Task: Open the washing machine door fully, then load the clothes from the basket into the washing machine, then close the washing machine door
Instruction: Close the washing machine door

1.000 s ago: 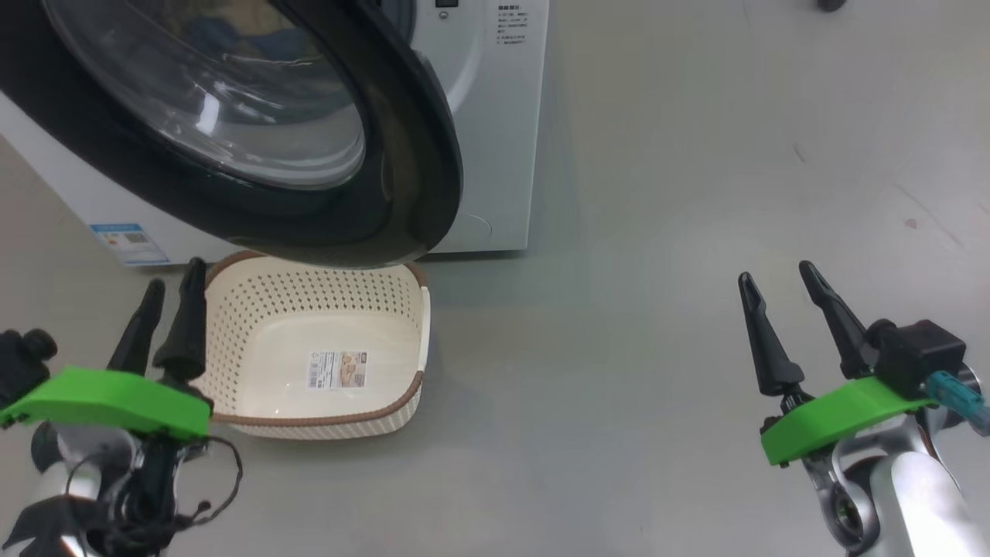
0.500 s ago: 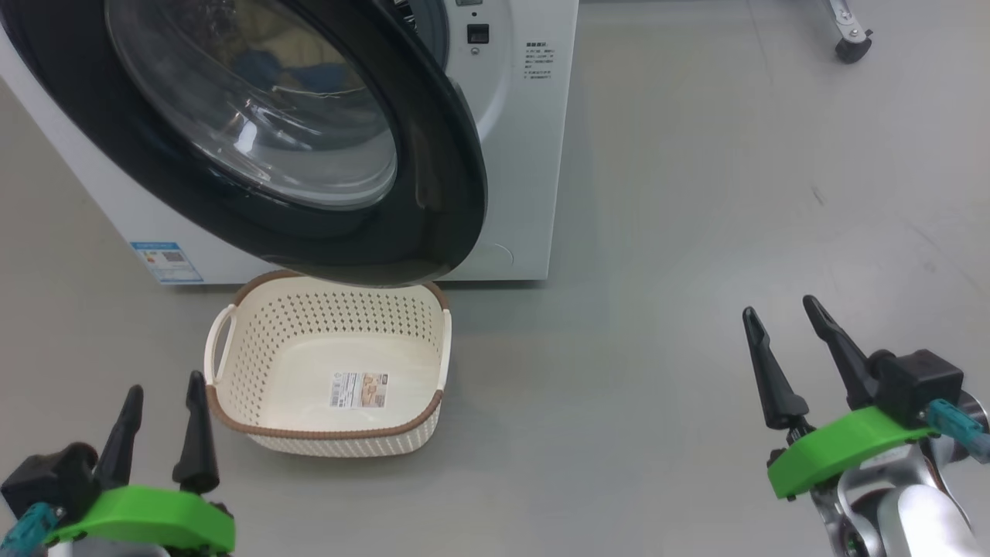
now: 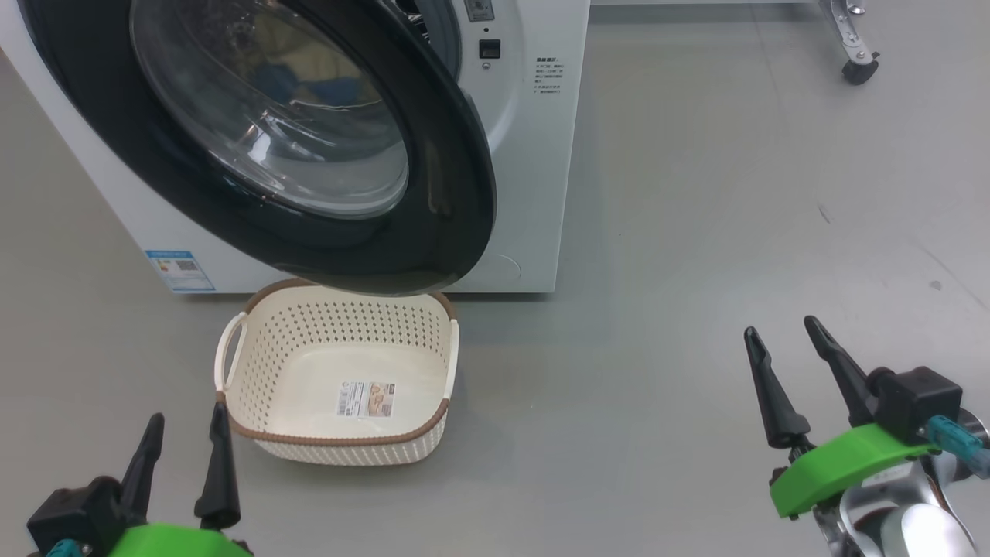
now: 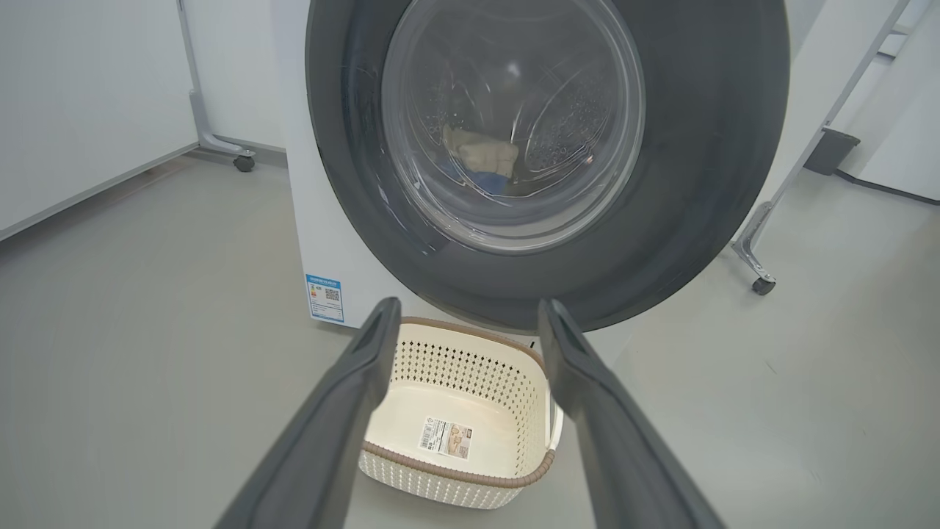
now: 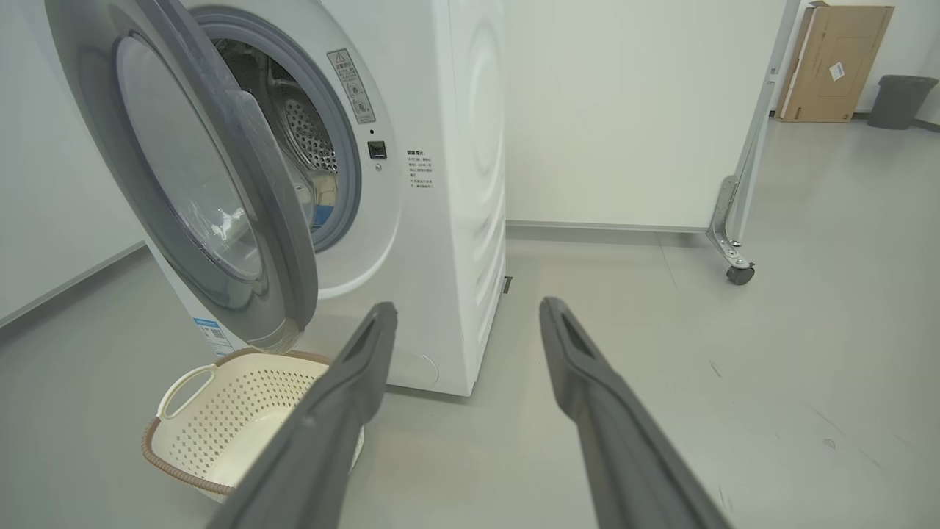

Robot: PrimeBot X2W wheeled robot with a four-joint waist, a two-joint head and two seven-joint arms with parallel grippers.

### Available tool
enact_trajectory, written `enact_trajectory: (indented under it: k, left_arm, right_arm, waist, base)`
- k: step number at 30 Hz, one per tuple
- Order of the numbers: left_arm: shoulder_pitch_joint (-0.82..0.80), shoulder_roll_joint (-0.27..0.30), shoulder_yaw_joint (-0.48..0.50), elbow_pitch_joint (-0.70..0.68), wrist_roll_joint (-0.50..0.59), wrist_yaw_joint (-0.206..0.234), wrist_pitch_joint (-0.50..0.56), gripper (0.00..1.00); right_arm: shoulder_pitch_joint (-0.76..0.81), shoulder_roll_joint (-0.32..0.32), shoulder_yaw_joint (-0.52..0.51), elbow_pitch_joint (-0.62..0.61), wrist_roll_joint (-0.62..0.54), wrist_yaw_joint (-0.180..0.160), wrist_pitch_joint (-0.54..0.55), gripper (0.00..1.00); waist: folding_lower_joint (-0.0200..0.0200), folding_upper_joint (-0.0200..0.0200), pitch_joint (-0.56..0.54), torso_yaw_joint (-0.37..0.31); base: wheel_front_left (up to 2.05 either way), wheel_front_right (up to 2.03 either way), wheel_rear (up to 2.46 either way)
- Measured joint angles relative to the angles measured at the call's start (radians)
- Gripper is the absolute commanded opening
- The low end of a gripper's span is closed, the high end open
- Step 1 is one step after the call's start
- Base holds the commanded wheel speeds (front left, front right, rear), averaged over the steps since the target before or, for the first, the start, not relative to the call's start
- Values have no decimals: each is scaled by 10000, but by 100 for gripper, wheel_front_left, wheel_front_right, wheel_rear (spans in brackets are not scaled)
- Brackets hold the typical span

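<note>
The white washing machine [image 3: 534, 155] stands at the upper left. Its door [image 3: 456, 193], black-rimmed with a glass bowl, hangs ajar and overhangs the far rim of the basket [image 3: 433, 422]. Cream and blue clothes [image 3: 302, 73] lie in the drum, seen through the glass. The basket holds nothing but its label sticker. My left gripper [image 3: 189, 418] is open, just in front of the basket's left corner. My right gripper [image 3: 781, 329] is open, far right over bare floor. The left wrist view shows the left gripper [image 4: 470, 305], door [image 4: 705, 147], clothes [image 4: 481, 154] and basket [image 4: 455, 474]. The right wrist view shows the right gripper [image 5: 466, 308], door [image 5: 242, 184] and basket [image 5: 220, 411].
A wheeled leg of a white partition [image 5: 734, 242] stands right of the machine, its caster [image 3: 858, 70] at the top right. A cardboard box [image 5: 837, 59] and a grey bin [image 5: 899, 99] stand far back. Grey floor [image 3: 657, 309] stretches right of the basket.
The head camera has shifted, so the whole scene slid down and right. My left gripper has drawn back from the basket's left rim toward me. The right gripper has hardly moved.
</note>
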Motion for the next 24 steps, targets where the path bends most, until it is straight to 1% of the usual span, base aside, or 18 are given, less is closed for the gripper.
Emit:
enact_trajectory:
  k: [6,24]
  left_arm:
    - [12,36,-98,-148,77,163,96,100]
    - [26,38,-336,-194,165,263,169,100]
  right_arm:
    - [242,4,6,-2,0,0,75,100]
    - [314,12,10,-44,4,0,86,100]
  waist:
    - [0,0,-100,-45]
    - [1,0,-86,-16]
  base:
    - [0,0,0]
    - [0,0,0]
